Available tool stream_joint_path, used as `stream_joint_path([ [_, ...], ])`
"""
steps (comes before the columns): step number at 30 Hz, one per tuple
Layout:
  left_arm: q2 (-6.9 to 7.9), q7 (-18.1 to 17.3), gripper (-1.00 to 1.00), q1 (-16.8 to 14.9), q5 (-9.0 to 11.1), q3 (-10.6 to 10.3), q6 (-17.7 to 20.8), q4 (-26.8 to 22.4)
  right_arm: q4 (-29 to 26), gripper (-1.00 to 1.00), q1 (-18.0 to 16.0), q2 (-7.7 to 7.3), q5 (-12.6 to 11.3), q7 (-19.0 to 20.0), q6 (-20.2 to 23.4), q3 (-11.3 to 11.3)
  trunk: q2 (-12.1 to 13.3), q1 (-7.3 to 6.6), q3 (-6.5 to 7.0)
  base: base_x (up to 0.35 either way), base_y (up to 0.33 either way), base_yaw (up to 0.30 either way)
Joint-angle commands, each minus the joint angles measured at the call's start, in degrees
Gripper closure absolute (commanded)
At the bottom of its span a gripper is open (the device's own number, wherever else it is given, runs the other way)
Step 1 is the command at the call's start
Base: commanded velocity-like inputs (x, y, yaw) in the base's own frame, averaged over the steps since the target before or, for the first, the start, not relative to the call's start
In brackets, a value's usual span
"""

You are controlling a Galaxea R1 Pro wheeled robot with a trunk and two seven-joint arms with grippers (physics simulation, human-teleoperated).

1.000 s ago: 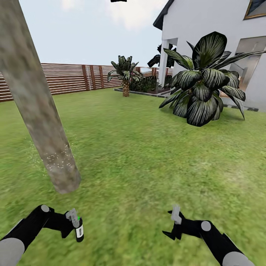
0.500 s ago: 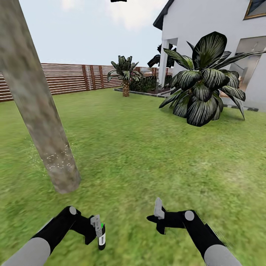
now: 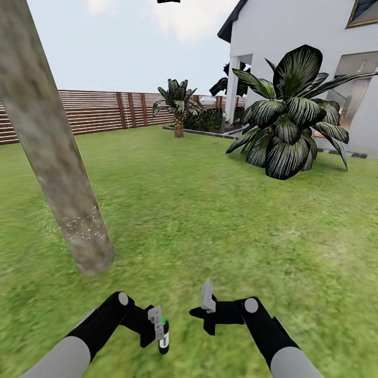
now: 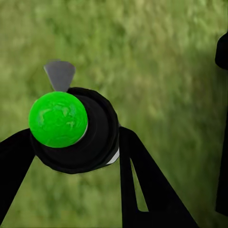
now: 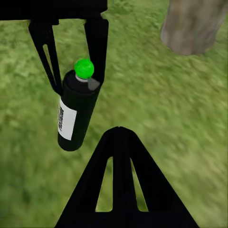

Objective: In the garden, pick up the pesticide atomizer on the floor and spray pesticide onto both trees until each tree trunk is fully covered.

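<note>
Head view: left gripper [image 3: 159,326] low over the green lawn [image 3: 210,210], clenched on a small black pesticide atomizer with a white label and green cap [image 3: 164,338]; right gripper [image 3: 206,307] just beside it, its state unclear; thick pale grey-brown mottled tree trunk [image 3: 58,168] leaning at left, brown slat fence [image 3: 100,110] behind. Left wrist view: atomizer [image 4: 78,130] between the black fingers [image 4: 142,185], green cap facing the camera. Right wrist view: atomizer [image 5: 76,111] hanging from the left gripper [image 5: 71,71], trunk base [image 5: 194,23] near; right gripper's state cannot be told.
</note>
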Motion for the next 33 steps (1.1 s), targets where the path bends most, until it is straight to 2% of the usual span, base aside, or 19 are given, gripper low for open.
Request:
stream_joint_path([
  [1, -0.13, 0.0, 1.0, 0.0, 0.0, 0.0, 0.0, -0.1, 0.0, 1.0, 0.0, 0.23, 0.0, 0.0, 0.0, 0.0, 0.0, 0.0, 0.0, 0.0, 0.0, 0.0],
  [5, -0.81, 0.0, 1.0, 0.0, 0.1, 0.0, -0.5, -0.2, 0.0, 1.0, 0.0, 0.44, 0.0, 0.0, -0.1, 0.0, 0.0, 0.0, 0.0, 0.0, 0.0, 0.0],
  [10, -1.05, 0.0, 1.0, 0.0, 0.1, 0.0, -5.1, -0.1, 0.1, 1.0, 0.0, 0.46, 0.9, 0.0, -0.1, 0.0, 0.0, 0.0, 0.0, 0.0, 0.0, 0.0],
  [13, -1.51, -0.1, 1.0, -0.1, 0.2, 0.0, -5.5, -0.2, 0.1, 1.0, 0.0, 0.46, 3.1, 0.0, -0.1, 0.0, 0.0, 0.0, 0.0, 0.0, 0.0, 0.0],
  [15, -1.92, 0.0, 1.0, -0.1, 0.1, 0.0, -5.9, -0.2, 0.1, 1.0, 0.0, 0.41, 3.6, 0.0, 0.0, 0.0, 0.0, 0.0, 0.0, 0.0, 0.0, 0.0],
  [24, -3.77, 0.1, 1.0, -0.2, 0.0, -0.1, -6.2, -0.1, 0.1, 1.0, 0.0, 0.38, 3.8, -0.1, 0.0, -0.1, 0.0, 0.0, 0.0, 0.0, 0.0, 0.0],
  [29, -4.67, 3.2, 1.0, -0.1, 0.1, -0.1, -6.2, 0.0, 0.1, 1.0, 0.0, 0.38, 3.8, -0.1, 0.0, -0.1, 0.0, 0.0, 0.0, 0.0, 0.0, 0.0],
  [33, -5.02, 3.4, 1.0, -0.1, 0.2, -0.1, -6.2, 0.0, 0.1, 1.0, 0.0, 0.38, 3.8, -0.1, 0.0, -0.1, 0.0, 0.0, 0.0, 0.0, 0.0, 0.0],
])
